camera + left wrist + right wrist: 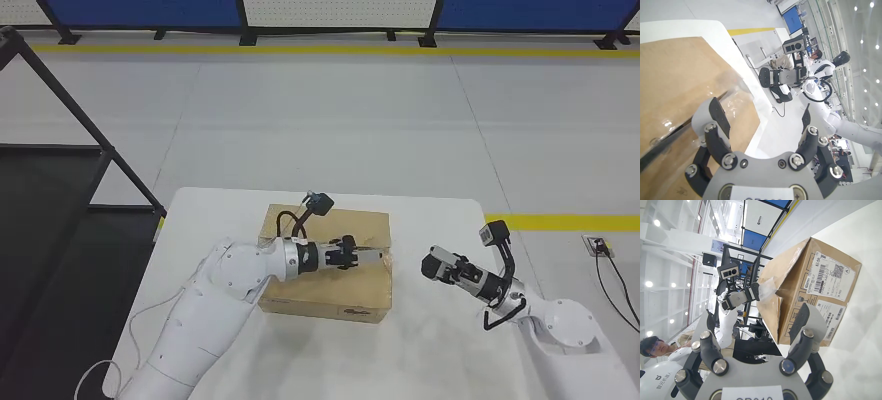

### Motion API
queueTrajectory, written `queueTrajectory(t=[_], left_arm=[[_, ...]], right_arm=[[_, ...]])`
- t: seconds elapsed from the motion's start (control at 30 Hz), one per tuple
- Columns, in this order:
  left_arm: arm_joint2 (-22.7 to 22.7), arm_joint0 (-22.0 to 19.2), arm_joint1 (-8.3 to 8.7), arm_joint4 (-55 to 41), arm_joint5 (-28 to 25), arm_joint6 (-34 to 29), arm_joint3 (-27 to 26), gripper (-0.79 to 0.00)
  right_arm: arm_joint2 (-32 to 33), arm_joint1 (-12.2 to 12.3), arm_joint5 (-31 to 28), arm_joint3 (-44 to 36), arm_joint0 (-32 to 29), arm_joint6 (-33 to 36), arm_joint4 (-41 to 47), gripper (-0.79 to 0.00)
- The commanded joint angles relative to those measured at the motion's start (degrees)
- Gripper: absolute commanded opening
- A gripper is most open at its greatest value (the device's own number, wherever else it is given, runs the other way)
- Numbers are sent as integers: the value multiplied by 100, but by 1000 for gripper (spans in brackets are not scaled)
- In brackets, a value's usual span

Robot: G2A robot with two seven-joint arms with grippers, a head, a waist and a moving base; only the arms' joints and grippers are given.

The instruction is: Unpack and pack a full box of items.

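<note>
A brown cardboard box (330, 285) lies on the white table (440, 345), with shipping labels (829, 279) on its end face. Clear tape (732, 98) runs along the top seam and is crumpled at the box's right end (768, 289). A dark gap shows between the top flaps. My left gripper (368, 256) is open over the box top near that end, with one finger (719, 113) resting by the seam. My right gripper (432, 266) hovers open and empty just right of the box, level with the labelled end, its fingers (802, 317) apart from the cardboard.
A black metal rack (60, 200) stands off the table's left side. Bare table surface lies in front of the box and to its right, under the right arm. The table's rounded back edge (723, 26) is close behind the box.
</note>
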Motion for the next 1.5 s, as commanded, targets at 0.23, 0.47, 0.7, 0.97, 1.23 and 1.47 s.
queueTrajectory(t=[0.23, 0.47, 0.7, 0.97, 1.23, 1.47], left_arm=[[532, -399, -235, -236, -72, 231, 404, 0], [758, -627, -398, -548, -211, 375, 597, 0], [1024, -770, -587, -914, -518, 441, 707, 0], [406, -575, -443, -902, -1214, 697, 436, 0], [-1501, 840, 137, -8, -1154, 1096, -956, 0], [-2583, 2076, 401, 6, -896, 1060, -1775, 0]], right_arm=[[337, 56, -411, 25, -432, 79, 405, 0], [409, 94, -544, 112, -501, 416, 548, 0], [338, 101, -621, 268, -395, 544, 604, 0], [227, 85, -774, 474, -214, 567, 801, 0], [121, 41, -1024, 230, 1, 382, 1126, 0], [-176, -48, -1197, -208, 243, -352, 914, 0]])
